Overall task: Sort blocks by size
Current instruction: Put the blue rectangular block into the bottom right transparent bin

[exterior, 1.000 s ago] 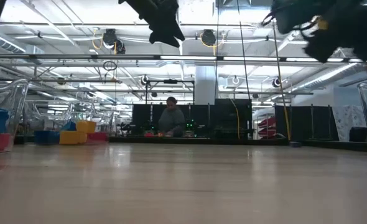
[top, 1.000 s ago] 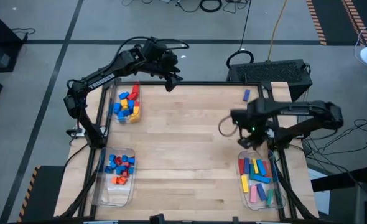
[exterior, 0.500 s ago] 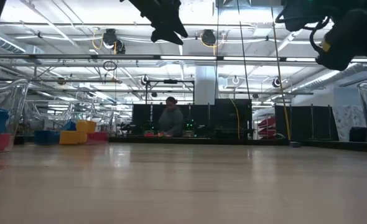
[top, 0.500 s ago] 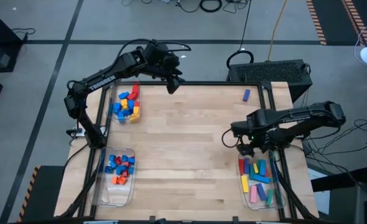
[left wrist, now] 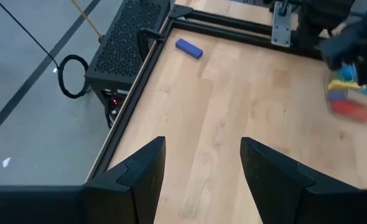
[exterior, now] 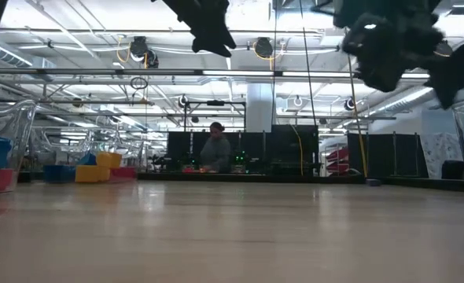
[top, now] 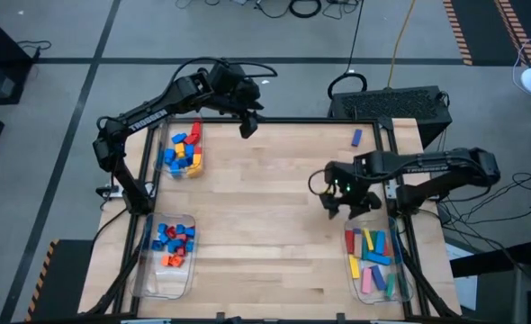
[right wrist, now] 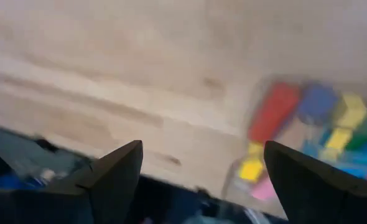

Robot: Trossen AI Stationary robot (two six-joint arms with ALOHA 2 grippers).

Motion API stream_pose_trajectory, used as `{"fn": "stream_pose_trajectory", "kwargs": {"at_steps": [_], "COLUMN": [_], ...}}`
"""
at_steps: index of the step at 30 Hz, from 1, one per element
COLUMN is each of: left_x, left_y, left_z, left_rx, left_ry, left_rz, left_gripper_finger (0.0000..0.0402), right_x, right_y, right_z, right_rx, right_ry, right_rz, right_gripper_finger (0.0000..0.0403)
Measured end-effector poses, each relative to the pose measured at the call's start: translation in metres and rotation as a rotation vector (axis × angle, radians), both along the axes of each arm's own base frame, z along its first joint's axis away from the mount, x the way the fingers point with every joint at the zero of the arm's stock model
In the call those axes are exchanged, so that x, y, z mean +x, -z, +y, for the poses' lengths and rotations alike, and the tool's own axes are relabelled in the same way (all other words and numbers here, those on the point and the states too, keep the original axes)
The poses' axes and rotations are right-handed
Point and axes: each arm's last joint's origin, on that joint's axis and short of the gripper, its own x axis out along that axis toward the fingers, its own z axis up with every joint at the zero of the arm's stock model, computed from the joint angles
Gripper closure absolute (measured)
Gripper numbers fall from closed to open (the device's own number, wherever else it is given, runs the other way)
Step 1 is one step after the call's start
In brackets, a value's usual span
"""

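Observation:
The blocks lie sorted in three clear bins. Mixed blue, yellow and red bricks fill the far left bin (top: pixel 183 149). Small blue, red and orange ones fill the near left bin (top: pixel 172 245). Long bars fill the near right bin (top: pixel 373 258), which also shows blurred in the right wrist view (right wrist: pixel 308 124). One blue block (top: pixel 356 137) lies flat on the table near the far right corner and shows in the left wrist view (left wrist: pixel 188 48). My left gripper (top: pixel 246 128) hangs open and empty over the far edge. My right gripper (top: pixel 337 205) is open and empty, above the table just left of the near right bin.
The wooden table (top: pixel 265 207) has a black frame around it. A black box (top: pixel 391 103) stands beyond the far right corner. In the low view, a person (exterior: pixel 216 149) stands far behind the table.
My right gripper has swung about beside the near right bin, first toward the table's near edge, then back toward the table's left, turning as it goes. It has opened and is empty. A pinkish-brown block has been added to the near right bin.

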Motion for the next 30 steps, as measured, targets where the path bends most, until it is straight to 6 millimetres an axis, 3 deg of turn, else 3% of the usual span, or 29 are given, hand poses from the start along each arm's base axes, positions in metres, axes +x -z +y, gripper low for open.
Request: {"fn": "stream_pose_trajectory", "kwargs": {"at_steps": [7, 12, 15, 23, 30], "left_x": [-0.001, -0.002, -0.003, -0.008, -0.011], "left_y": [0.002, 0.003, 0.004, 0.008, 0.010], "left_z": [-0.001, -0.001, -0.002, -0.001, 0.000], "left_rx": [0.031, 0.034, 0.038, 0.028, 0.025], "left_ry": [0.034, 0.046, 0.055, 0.067, 0.074], "left_rz": [0.029, 0.049, 0.062, 0.115, 0.143], "left_gripper_finger": [0.0194, 0.0194, 0.0194, 0.0194, 0.0194], "right_x": [0.001, -0.014, -0.026, -0.046, -0.055], "right_y": [0.000, 0.003, 0.011, 0.050, 0.030], "right_z": [-0.050, -0.099, -0.131, -0.196, -0.248], "right_rx": [-0.152, -0.395, -0.432, -0.310, -0.334], "right_ry": [0.264, 0.560, 0.667, 0.710, 0.623], "right_rz": [-0.038, 0.051, 0.122, 0.266, 0.393], "right_gripper_finger": [0.0083, 0.0083, 0.0083, 0.0083, 0.0083]}}
